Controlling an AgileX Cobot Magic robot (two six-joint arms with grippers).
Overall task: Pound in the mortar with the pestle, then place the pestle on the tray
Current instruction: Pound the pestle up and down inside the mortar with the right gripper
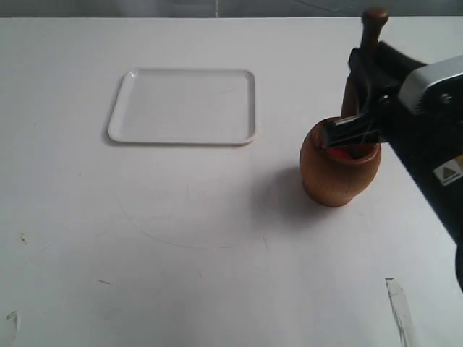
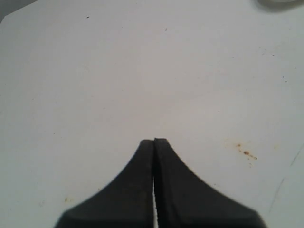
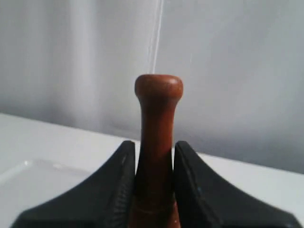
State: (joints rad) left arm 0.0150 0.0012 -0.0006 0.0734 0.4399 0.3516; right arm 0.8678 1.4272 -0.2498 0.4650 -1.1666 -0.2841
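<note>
Pestle [image 3: 158, 111] upright, neck pinched by right tool [image 3: 154, 151], over mortar [image 1: 336, 177]. Best strokes: vertical, short, centred, clear of rim. Left tool [image 2: 154, 142] pressed together, empty.

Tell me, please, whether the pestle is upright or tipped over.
Roughly upright: the pestle stands knob-up, clamped in the right gripper at the mortar; its lower end is hidden.

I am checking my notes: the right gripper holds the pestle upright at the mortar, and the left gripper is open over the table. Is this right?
No: the left gripper is shut over the table, as the left wrist view shows. The rest is right.
</note>
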